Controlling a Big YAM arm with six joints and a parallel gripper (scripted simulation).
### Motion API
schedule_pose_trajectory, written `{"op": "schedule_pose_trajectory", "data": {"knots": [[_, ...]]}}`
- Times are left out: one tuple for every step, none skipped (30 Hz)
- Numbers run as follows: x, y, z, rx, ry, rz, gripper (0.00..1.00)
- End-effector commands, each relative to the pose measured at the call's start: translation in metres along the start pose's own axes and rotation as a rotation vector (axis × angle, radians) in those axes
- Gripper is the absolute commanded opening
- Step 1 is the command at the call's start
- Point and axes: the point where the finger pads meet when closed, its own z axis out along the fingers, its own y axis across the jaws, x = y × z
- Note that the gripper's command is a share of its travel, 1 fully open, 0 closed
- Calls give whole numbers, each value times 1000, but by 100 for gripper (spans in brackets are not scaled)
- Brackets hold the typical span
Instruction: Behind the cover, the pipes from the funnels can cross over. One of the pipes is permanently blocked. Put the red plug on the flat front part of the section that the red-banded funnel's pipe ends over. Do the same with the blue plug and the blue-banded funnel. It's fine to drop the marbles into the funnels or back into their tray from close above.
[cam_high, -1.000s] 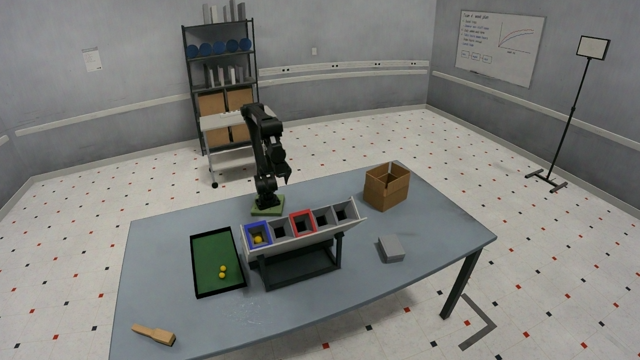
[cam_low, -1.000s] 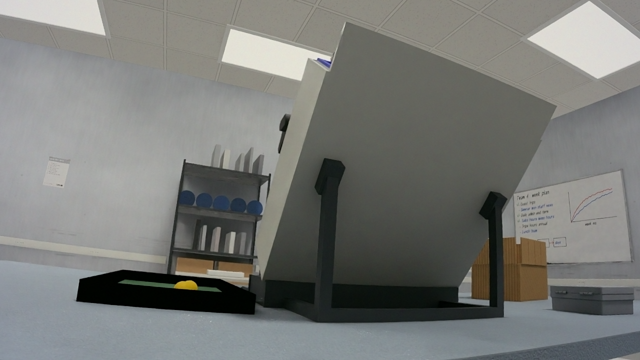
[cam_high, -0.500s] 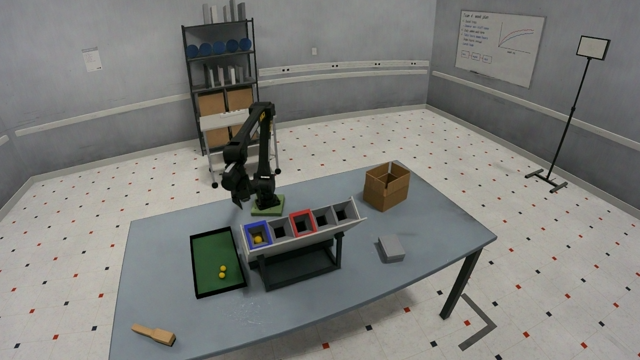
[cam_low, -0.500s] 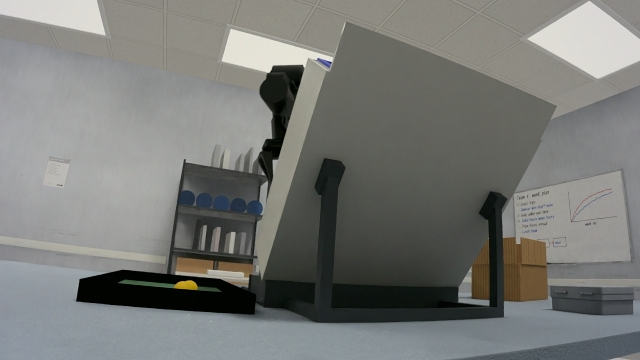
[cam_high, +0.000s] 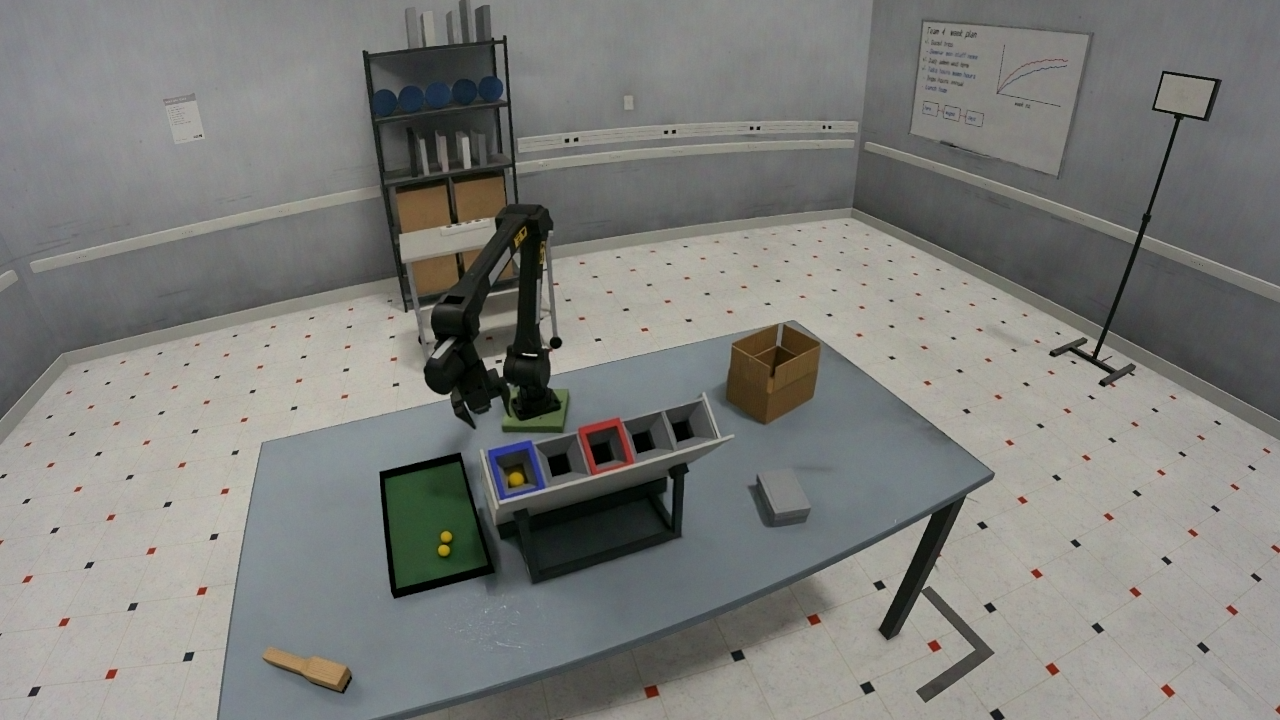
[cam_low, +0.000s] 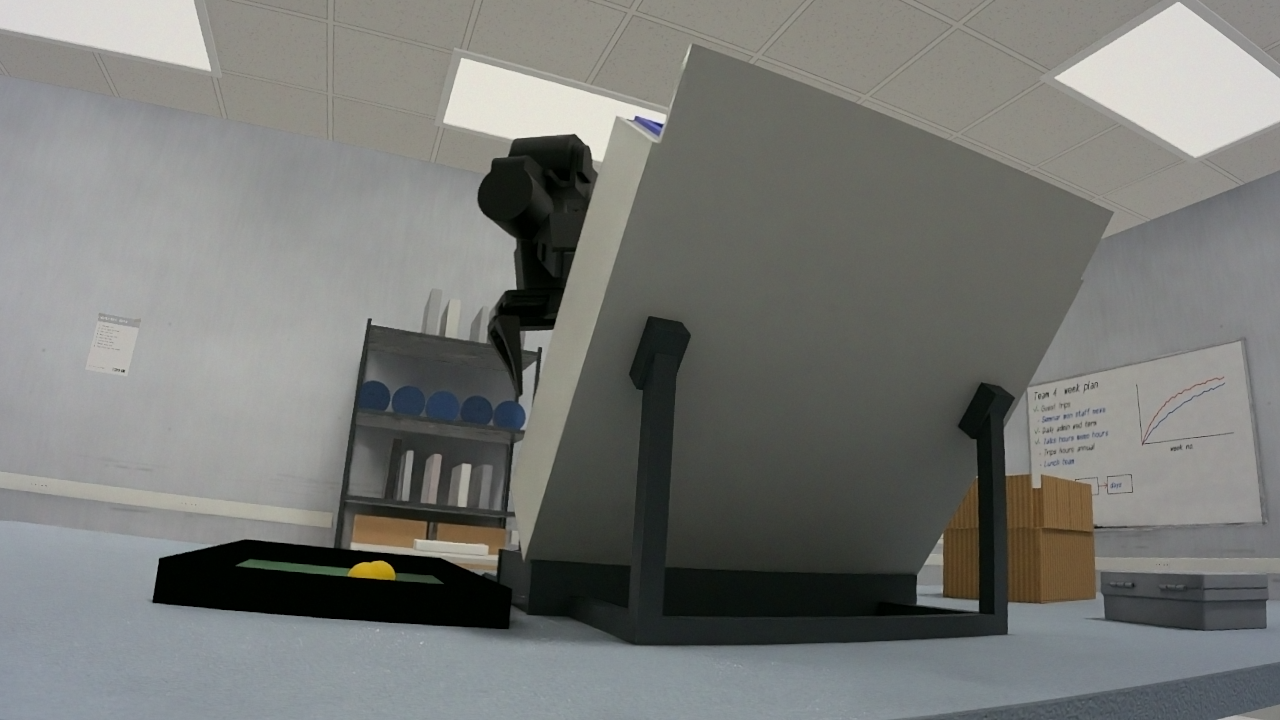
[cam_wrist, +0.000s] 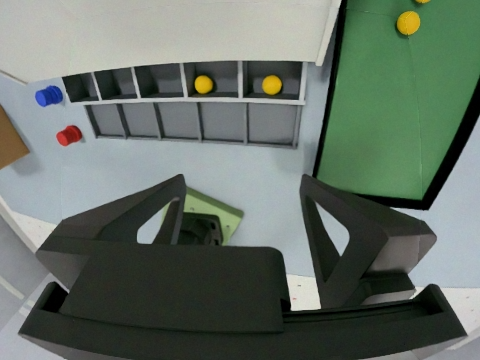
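My gripper (cam_high: 469, 410) (cam_low: 512, 349) (cam_wrist: 242, 182) is open and empty. It hangs above the table behind the funnel box, near its left end. The white cover (cam_high: 608, 484) (cam_low: 805, 358) carries a blue-banded funnel (cam_high: 501, 458) and a red-banded funnel (cam_high: 586, 441). A yellow marble (cam_high: 515, 479) sits in the blue-banded funnel. In the wrist view a row of grey sections (cam_wrist: 200, 122) lies under the cover. Two marbles (cam_wrist: 203, 84) (cam_wrist: 272, 85) rest in the two sections nearest the tray. The blue plug (cam_wrist: 48, 95) and the red plug (cam_wrist: 68, 135) stand on the table beside the far end of the row.
A green tray (cam_high: 420, 510) (cam_low: 313, 595) (cam_wrist: 380, 125) with two marbles (cam_high: 443, 544) lies left of the funnel box. A cardboard box (cam_high: 771, 371), a grey case (cam_high: 782, 495) and a wooden brush (cam_high: 306, 668) are on the table. The arm's green base plate (cam_high: 556, 416) is behind the box.
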Motion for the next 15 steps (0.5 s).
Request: {"op": "schedule_pose_trajectory", "data": {"knots": [[-3, -6, 3, -5, -3, -25, 80], [-9, -13, 3, -4, -3, -24, 80], [-15, -21, 3, -4, -4, -24, 80], [-21, -28, 4, -4, -4, -24, 80], [-27, -36, 4, -4, -4, -24, 80], [-33, -44, 4, -3, -5, -23, 80], [-38, -51, 4, -3, -5, -23, 80], [-44, -59, 5, -3, -5, -23, 80], [-50, -66, 5, -2, -5, -22, 80], [-56, -74, 5, -2, -6, -22, 80], [-62, -81, 5, -2, -6, -22, 80], [-68, -89, 6, -1, -6, -22, 80], [-74, -97, 6, -1, -7, -21, 80], [-80, -104, 6, -1, -7, -21, 80], [-86, -112, 6, 0, -7, -21, 80]]}}
